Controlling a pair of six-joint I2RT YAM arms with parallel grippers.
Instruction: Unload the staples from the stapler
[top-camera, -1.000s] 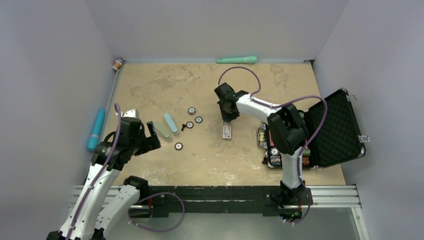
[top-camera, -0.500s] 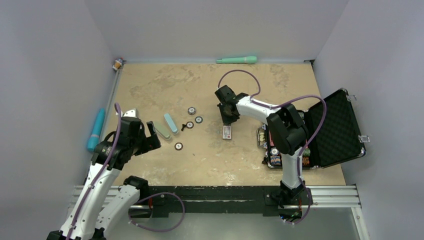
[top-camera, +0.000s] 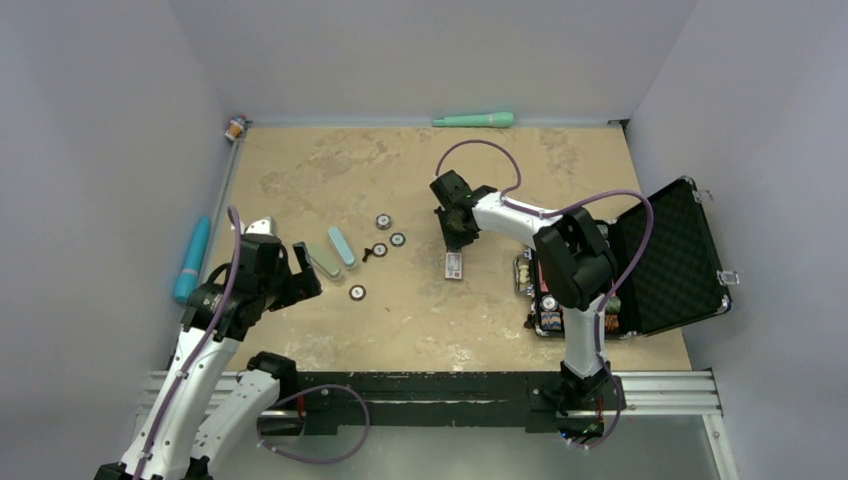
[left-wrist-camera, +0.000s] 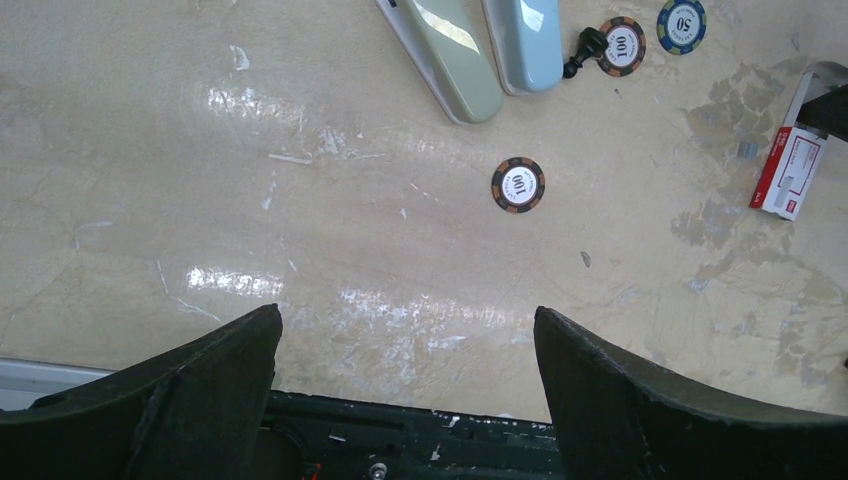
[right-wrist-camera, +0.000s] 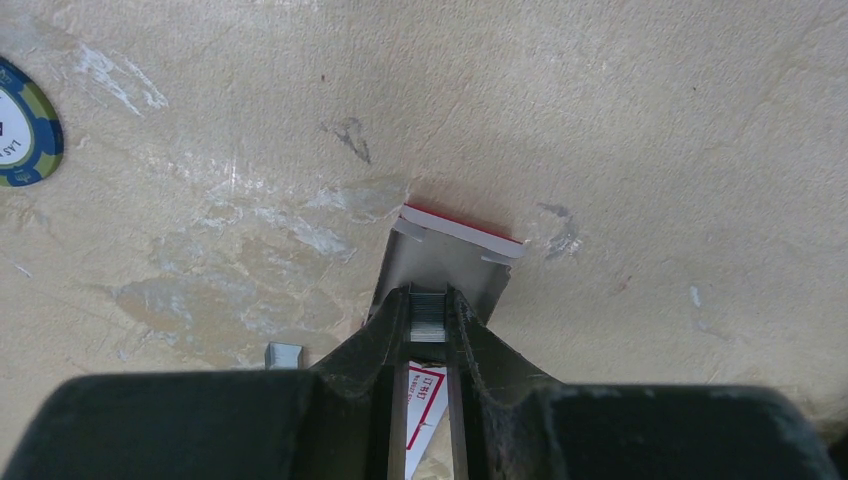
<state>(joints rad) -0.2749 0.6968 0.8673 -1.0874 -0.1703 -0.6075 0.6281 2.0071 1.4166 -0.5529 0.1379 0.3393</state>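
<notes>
A pale green stapler body (top-camera: 322, 258) and a pale blue one (top-camera: 342, 246) lie side by side at the left; both show in the left wrist view, the green one (left-wrist-camera: 450, 55) and the blue one (left-wrist-camera: 525, 40). My left gripper (top-camera: 300, 275) is open and empty just near of them (left-wrist-camera: 405, 312). My right gripper (top-camera: 459, 232) is shut on a short strip of staples (right-wrist-camera: 428, 318), held just above the open end of a white and red staple box (right-wrist-camera: 455, 245) that lies on the table (top-camera: 454, 264). A small loose clump of staples (right-wrist-camera: 284, 354) lies left of the fingers.
Poker chips (top-camera: 357, 292) (top-camera: 383, 221) (top-camera: 398, 239) and a small black piece (top-camera: 369, 253) lie near the stapler. An open black case (top-camera: 665, 255) with items stands at the right. A teal stick (top-camera: 474, 120) lies at the back wall, a blue one (top-camera: 192, 258) at the left.
My right gripper has hardly moved at the staple box, still shut on the staple strip. The left arm has not moved.
</notes>
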